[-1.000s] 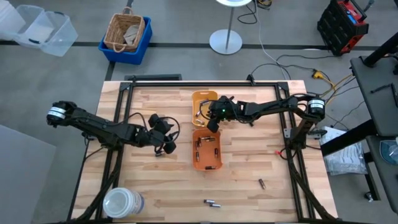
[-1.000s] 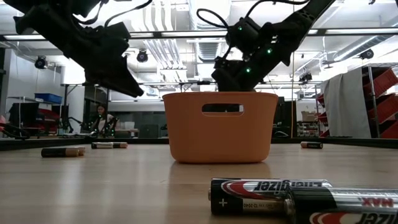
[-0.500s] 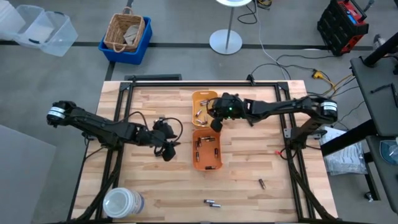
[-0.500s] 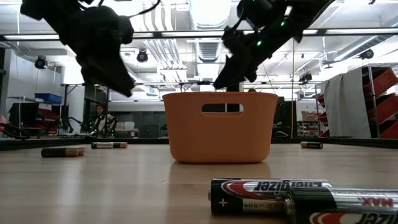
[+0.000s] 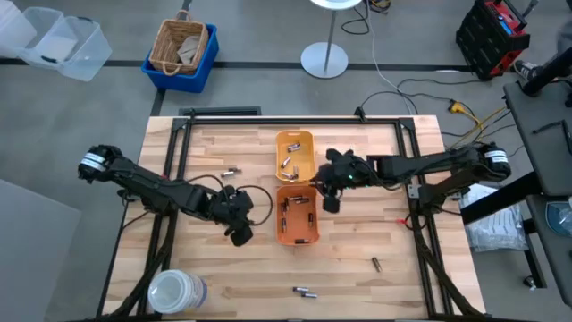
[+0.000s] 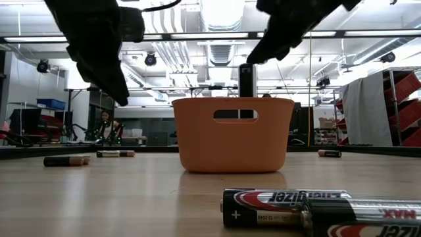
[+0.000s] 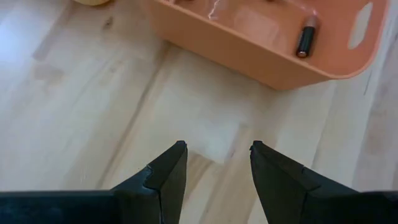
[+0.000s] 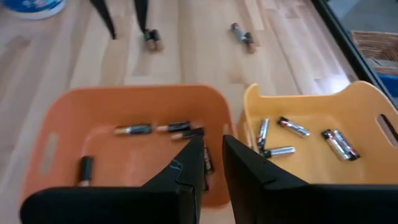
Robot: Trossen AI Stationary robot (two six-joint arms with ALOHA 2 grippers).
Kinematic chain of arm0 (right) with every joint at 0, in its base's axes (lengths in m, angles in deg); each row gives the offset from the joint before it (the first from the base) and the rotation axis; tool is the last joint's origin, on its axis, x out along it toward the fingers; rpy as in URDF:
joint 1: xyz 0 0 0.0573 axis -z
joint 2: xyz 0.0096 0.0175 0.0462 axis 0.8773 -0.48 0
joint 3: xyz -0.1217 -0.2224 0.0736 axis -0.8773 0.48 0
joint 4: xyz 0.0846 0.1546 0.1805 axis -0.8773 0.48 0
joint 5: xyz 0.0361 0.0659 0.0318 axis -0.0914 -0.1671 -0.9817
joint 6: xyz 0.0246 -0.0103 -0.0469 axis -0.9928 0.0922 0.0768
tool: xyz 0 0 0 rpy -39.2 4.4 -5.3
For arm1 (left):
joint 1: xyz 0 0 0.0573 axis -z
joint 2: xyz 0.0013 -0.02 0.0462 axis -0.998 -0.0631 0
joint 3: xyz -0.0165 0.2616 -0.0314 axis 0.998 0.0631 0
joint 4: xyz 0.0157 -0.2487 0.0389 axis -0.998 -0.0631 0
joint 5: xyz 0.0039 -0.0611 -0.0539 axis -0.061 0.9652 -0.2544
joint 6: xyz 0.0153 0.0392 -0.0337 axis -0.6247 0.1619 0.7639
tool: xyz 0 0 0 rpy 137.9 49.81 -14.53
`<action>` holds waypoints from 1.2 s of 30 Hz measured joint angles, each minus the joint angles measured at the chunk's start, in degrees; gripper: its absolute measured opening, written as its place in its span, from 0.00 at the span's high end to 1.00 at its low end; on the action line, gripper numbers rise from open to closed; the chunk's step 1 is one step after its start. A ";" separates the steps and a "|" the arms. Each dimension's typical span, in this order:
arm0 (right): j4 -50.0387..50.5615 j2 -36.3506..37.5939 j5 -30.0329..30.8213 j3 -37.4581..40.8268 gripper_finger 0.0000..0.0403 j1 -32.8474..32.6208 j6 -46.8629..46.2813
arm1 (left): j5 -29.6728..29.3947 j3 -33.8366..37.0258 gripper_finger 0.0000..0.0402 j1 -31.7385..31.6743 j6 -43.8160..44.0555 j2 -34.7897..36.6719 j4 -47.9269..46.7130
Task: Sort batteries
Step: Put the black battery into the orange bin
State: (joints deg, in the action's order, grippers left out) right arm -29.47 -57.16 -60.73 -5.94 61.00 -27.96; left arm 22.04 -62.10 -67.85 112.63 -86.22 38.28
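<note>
The orange tray [image 5: 298, 216] and the yellow-orange tray [image 5: 295, 154] stand end to end at the table's middle, each with several batteries [image 8: 132, 129] [image 8: 291, 126] lying on its floor. My right gripper [image 8: 213, 149] hangs above the orange tray's right rim [image 5: 329, 201]; its fingers are a narrow gap apart with nothing between them. My left gripper [image 7: 214, 162] is open over bare wood just left of the orange tray [image 5: 239, 233]. Loose batteries lie on the table at the far left [image 5: 231, 172], near right [image 5: 375, 263] and near edge [image 5: 305, 292].
A white lidded tub [image 5: 176, 291] stands at the table's near left corner. One more battery [image 8: 152, 38] lies close to my left gripper's fingers [image 8: 142, 14]. Mostly bare wood lies to the right of the trays [image 5: 375, 215].
My right gripper has drawn back from over the seam between the two trays toward the table's right edge and has risen. My left gripper has gone toward the near edge, staying beside the orange tray.
</note>
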 joint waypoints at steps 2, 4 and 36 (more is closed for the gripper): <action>1.32 0.94 0.00 0.12 0.88 -1.34 -0.04 | -0.14 -1.92 0.61 0.50 -0.02 -2.05 -1.01; 2.16 1.63 0.01 0.13 0.89 -2.79 -0.07 | -0.19 -3.99 0.61 0.79 -0.36 -4.20 -2.80; 0.56 2.04 0.46 -4.35 0.72 -23.60 -10.27 | -31.44 -11.75 0.61 12.80 -0.34 -7.99 -15.05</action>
State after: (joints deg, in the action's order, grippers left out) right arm -28.91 -55.12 -60.27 -10.29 37.39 -38.23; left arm -9.40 -73.85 -55.05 112.29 -94.21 23.23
